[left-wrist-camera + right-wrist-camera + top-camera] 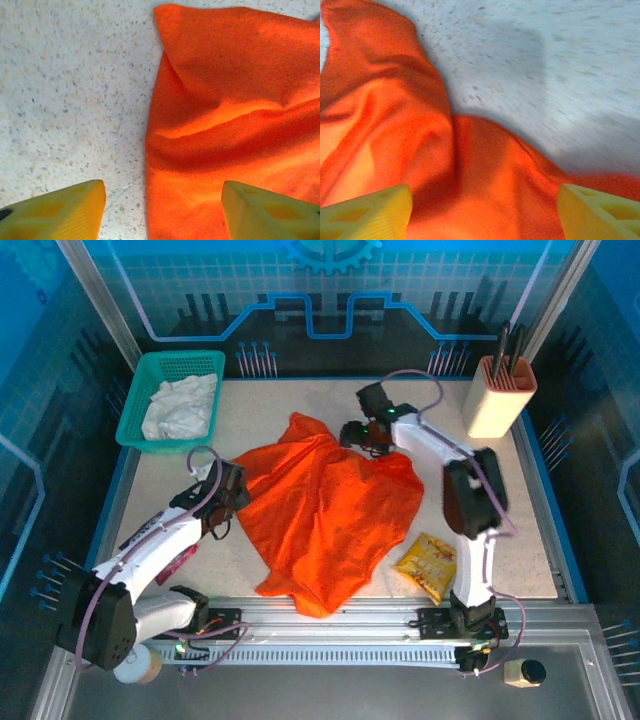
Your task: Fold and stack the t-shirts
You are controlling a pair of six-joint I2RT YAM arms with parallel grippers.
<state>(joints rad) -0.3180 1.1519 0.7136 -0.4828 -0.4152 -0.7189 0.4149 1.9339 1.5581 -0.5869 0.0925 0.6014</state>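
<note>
A speckled table (290, 410) is enclosed by blue walls. The orange t-shirt (330, 505) is spread crumpled at centre frame, and the white t-shirt (180, 405) is bundled in a green basket (135, 405) (upper left). The left gripper (238, 492) at the orange shirt's left edge and the right gripper (356, 434) at its upper edge are both seen with jaws apart, nothing clamped.

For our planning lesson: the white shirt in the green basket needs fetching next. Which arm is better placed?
Left, probably. The left gripper is open at the edge of the orange shirt, on the side of the basket holding the white shirt. The right gripper is farther off.
</note>
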